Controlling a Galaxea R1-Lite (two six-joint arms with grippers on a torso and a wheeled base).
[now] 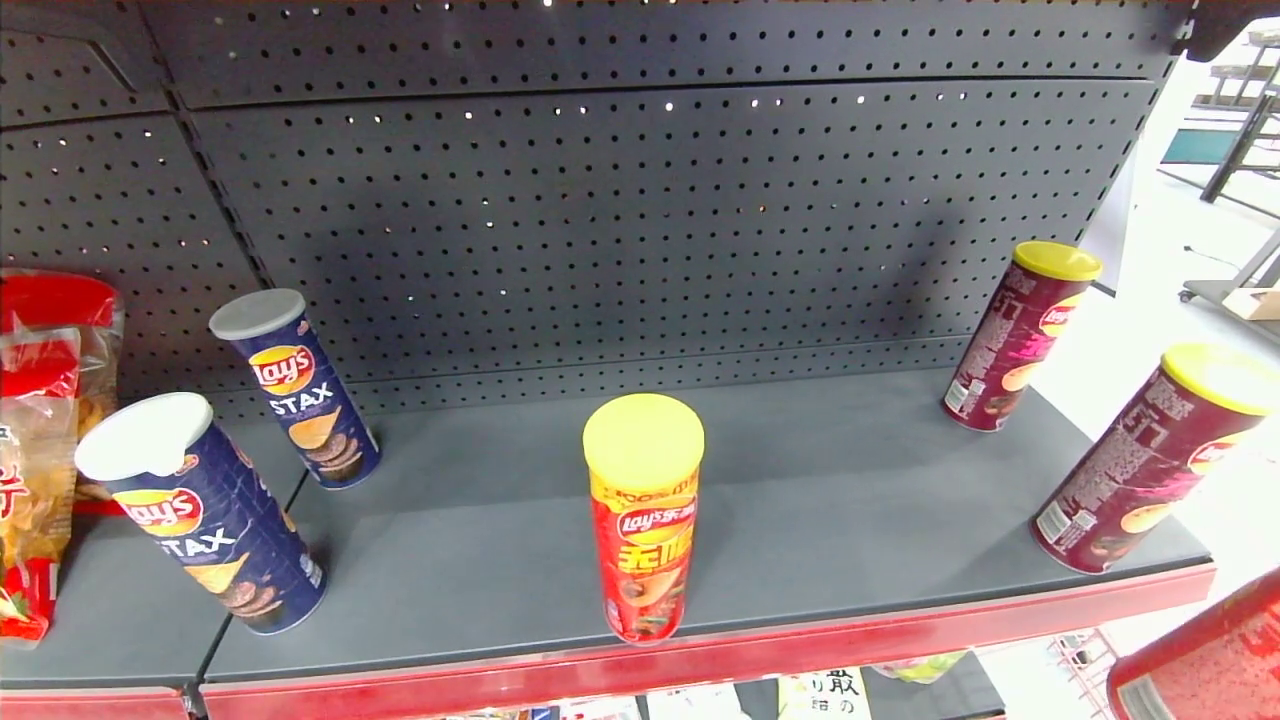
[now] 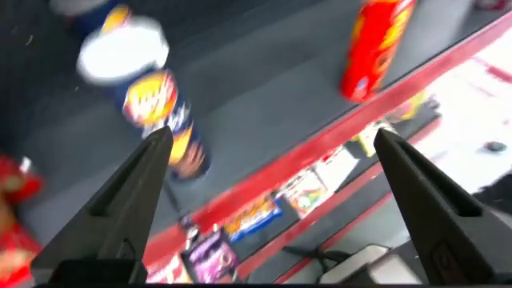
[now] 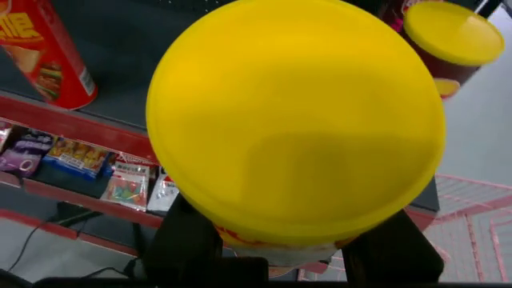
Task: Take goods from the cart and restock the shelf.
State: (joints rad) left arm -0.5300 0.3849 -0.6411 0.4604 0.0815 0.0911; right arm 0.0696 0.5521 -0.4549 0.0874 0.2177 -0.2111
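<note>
My right claw (image 3: 292,256) is clamped on the held can (image 3: 296,128), gripping high on the body so the yellow lid faces up for an upright set-down. It hangs near and right of the shelf (image 1: 850,500), off the front edge. My left claw (image 2: 272,136) is spread wide and holds nothing, in front of the shelf, short of the near-left blue can (image 2: 156,104). Stock stands by colour: blue left, red can (image 1: 645,520) centre, maroon cans (image 1: 1150,460) right. I judge the space behind the red can to be the target.
</note>
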